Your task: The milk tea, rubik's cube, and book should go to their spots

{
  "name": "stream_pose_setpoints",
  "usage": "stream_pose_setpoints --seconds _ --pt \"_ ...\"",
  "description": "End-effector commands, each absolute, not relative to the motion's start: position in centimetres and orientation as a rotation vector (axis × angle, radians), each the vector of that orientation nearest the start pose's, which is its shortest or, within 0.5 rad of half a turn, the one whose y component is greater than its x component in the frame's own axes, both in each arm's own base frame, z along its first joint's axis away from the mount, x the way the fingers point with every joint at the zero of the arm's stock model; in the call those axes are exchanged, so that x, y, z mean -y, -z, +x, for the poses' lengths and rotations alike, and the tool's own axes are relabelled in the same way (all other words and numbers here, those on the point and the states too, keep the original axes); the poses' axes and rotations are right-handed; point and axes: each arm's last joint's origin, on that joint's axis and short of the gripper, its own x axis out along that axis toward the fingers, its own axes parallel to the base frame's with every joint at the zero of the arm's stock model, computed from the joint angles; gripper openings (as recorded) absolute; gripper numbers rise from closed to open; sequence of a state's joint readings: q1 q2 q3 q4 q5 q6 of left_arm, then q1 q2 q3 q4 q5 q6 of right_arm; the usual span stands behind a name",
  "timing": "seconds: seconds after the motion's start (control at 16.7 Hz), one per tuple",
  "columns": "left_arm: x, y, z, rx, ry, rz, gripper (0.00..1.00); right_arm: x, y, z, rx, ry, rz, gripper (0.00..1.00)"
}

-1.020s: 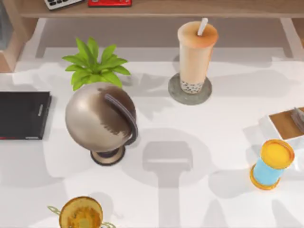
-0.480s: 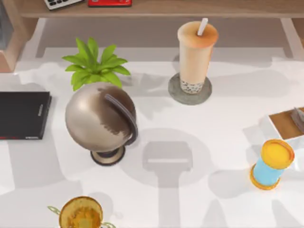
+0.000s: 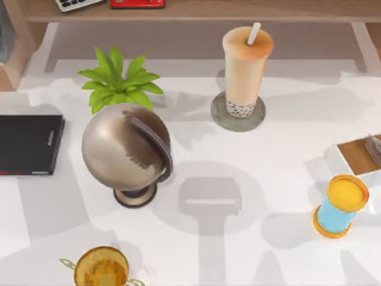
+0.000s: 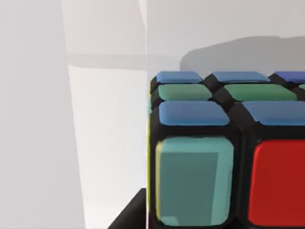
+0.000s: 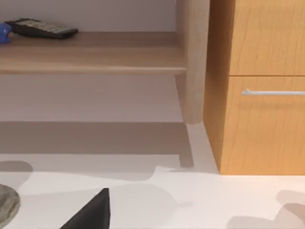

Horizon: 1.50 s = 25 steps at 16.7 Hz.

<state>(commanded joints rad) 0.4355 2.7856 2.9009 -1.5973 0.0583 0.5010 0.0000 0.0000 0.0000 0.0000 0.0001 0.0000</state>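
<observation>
The milk tea [image 3: 246, 68] stands upright on the round grey coaster [image 3: 221, 120] at the table's back middle; the coaster's edge [image 5: 5, 204] also appears in the right wrist view. The black slab [image 3: 28, 145] lies flat at the left edge with nothing on it. The rubik's cube [image 4: 224, 157] sits very close in the left wrist view, blue and green tiles on one face, teal and red on another. One dark finger [image 4: 127, 215] of my left gripper [image 4: 157, 223] meets the cube's side. A dark finger [image 5: 90, 213] of my right gripper points toward the back shelf. The book is the black slab.
A bronze globe [image 3: 126, 150] and a green plant [image 3: 116, 80] stand between slab and coaster. A blue cylinder with orange ends [image 3: 340, 205] and a tray [image 3: 357, 154] are at the right, a gold cup [image 3: 101, 268] at the front. A wooden cabinet [image 5: 259, 86] borders the back.
Shadows across the table's left and front have shifted. The milk tea, slab, globe and cylinder have not moved.
</observation>
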Motion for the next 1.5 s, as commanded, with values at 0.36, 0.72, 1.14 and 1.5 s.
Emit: stream_pose_setpoints --seconds 0.36,0.72,1.14,1.5 --pt "-24.5 -18.4 45.8 -1.472 -0.031 0.024 0.0 0.1 -16.0 10.6 0.0 0.0 0.0 1.0" --pt "-26.8 -26.6 44.0 -1.217 -0.361 0.13 0.0 0.1 -16.0 10.6 0.0 0.0 0.0 1.0" --pt "-14.7 -41.8 44.3 -0.515 -0.569 0.29 0.0 0.1 -16.0 10.6 0.0 0.0 0.0 1.0" --pt "2.4 -47.4 41.7 0.0 -0.409 0.173 0.0 0.1 -16.0 10.6 0.0 0.0 0.0 1.0"
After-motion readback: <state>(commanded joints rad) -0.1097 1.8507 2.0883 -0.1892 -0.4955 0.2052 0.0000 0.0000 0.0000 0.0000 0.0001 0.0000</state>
